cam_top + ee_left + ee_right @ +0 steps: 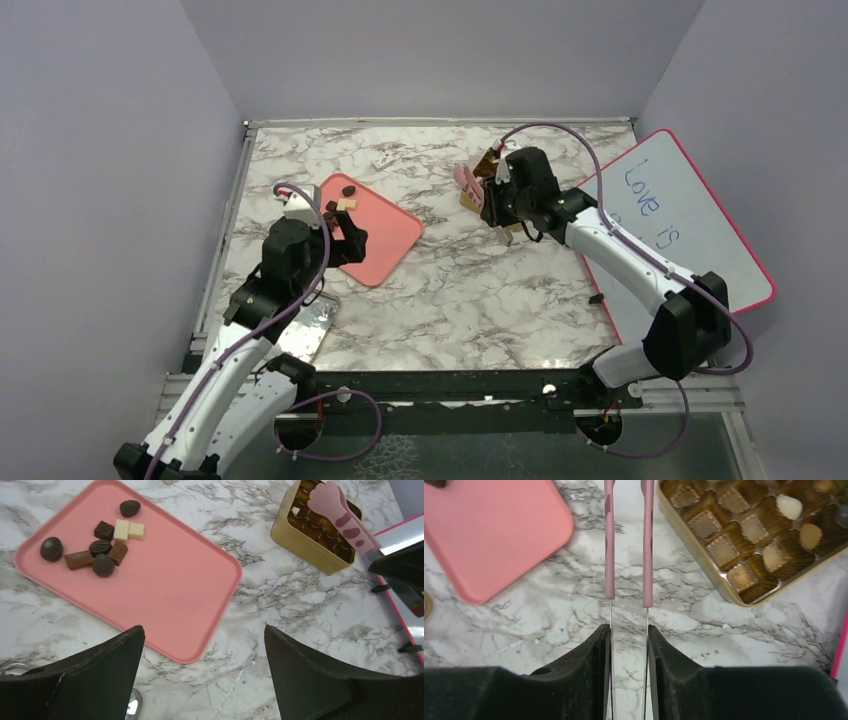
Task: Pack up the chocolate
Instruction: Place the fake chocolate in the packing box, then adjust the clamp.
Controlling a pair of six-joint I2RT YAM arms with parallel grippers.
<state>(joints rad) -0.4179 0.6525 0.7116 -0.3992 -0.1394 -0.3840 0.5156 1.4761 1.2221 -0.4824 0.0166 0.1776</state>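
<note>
Several pieces of chocolate [102,547], dark brown, tan and cream, lie clustered at the far end of the pink tray [170,590]. My left gripper [204,627] hangs open and holds nothing above the tray's near corner; from above it [350,240] is seen over the tray [385,240]. The right gripper [629,627] is shut on the pink tweezers [609,545], whose two arms stand apart and run out of the top of the view. To their right sits the gold box [724,587] with gridded cells, a few of them holding chocolate pieces [789,506].
A pink-framed whiteboard [690,220] with writing lies at the right of the marble table [470,290]. A shiny metal item [310,325] rests by the left arm's base. Grey walls close off the left, back and right sides.
</note>
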